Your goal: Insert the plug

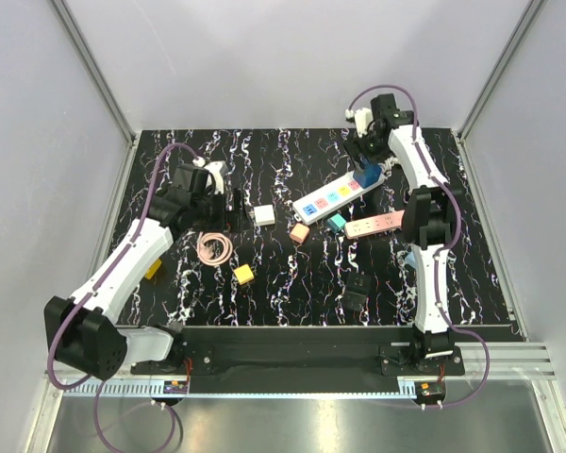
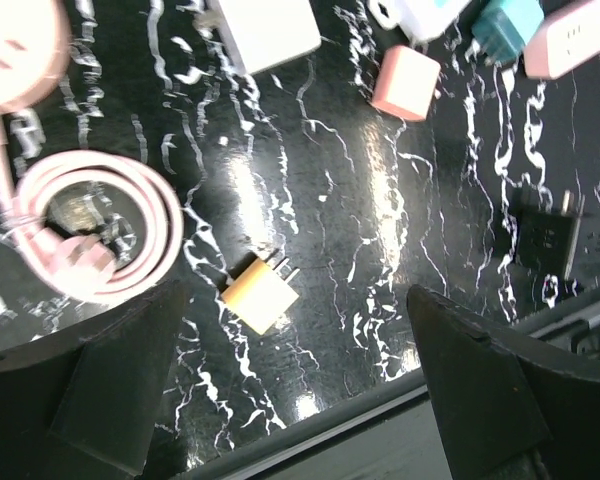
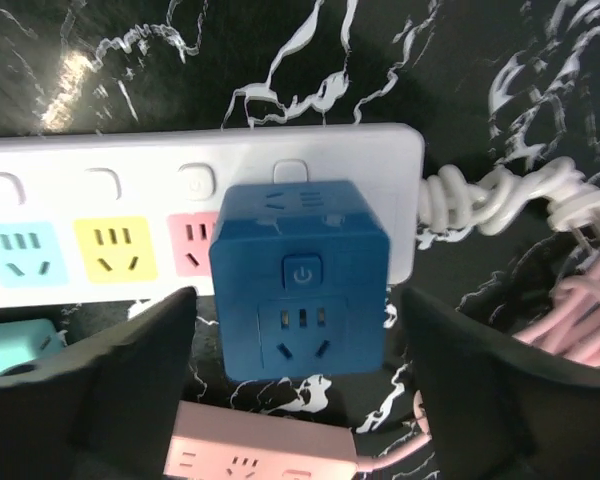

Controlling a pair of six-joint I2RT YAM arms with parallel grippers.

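Observation:
A blue cube plug (image 3: 300,295) with a power button stands on the right end of the white power strip (image 3: 100,180), beside its pink, yellow and light-blue sockets. In the top view the cube (image 1: 369,176) is on the strip (image 1: 330,196) at the back right. My right gripper (image 3: 296,325) is open, with a finger on each side of the cube and clear of it; in the top view this gripper (image 1: 366,156) is just behind the cube. My left gripper (image 2: 298,300) is open and empty above the table, at the left in the top view (image 1: 234,209).
A pink power strip (image 1: 374,225), a teal plug (image 1: 336,224), a pink cube (image 1: 299,233), a white adapter (image 1: 264,215), a coiled pink cable (image 1: 213,248), a yellow plug (image 2: 261,292) and a black adapter (image 1: 357,288) lie on the black marble table. The white strip's cord (image 3: 500,195) curls at its right end.

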